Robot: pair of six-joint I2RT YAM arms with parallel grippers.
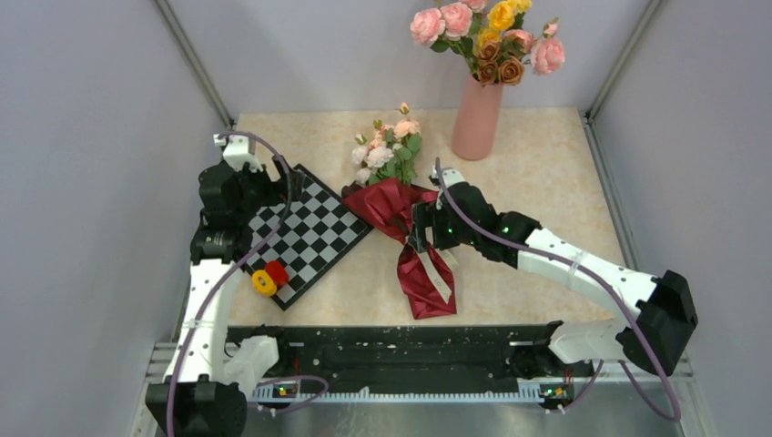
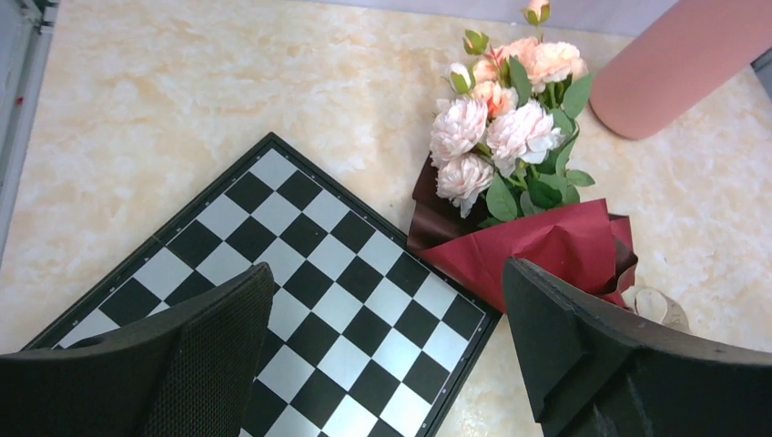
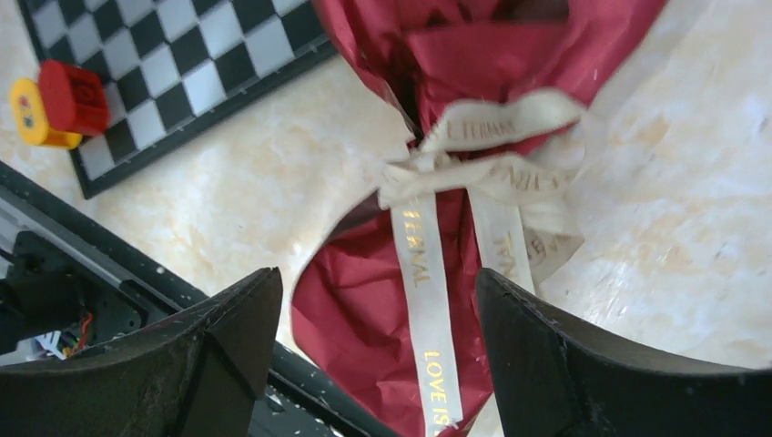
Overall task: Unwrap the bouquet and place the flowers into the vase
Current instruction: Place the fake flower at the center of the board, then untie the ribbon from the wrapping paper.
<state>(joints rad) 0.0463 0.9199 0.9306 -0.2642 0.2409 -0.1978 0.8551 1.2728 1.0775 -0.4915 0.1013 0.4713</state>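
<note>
The bouquet [image 1: 399,196] lies on the tabletop [image 1: 546,182], blooms [image 2: 510,137] toward the vase [image 1: 477,123], with the cream ribbon [image 3: 473,164] knotted round its waist. To undo it cleanly, I judge the right tool [image 3: 375,300] should pinch one loose ribbon tail below the knot, not the dark red paper [image 3: 510,55], and pull along its length. That tool hangs low over the knot, jaws spread wide astride the wrap and gripping nothing, its arm stretched in from the right, while the left tool [image 2: 387,273], likewise wide open and empty, hovers over the checkerboard [image 2: 300,237] beside the blooms.
</note>
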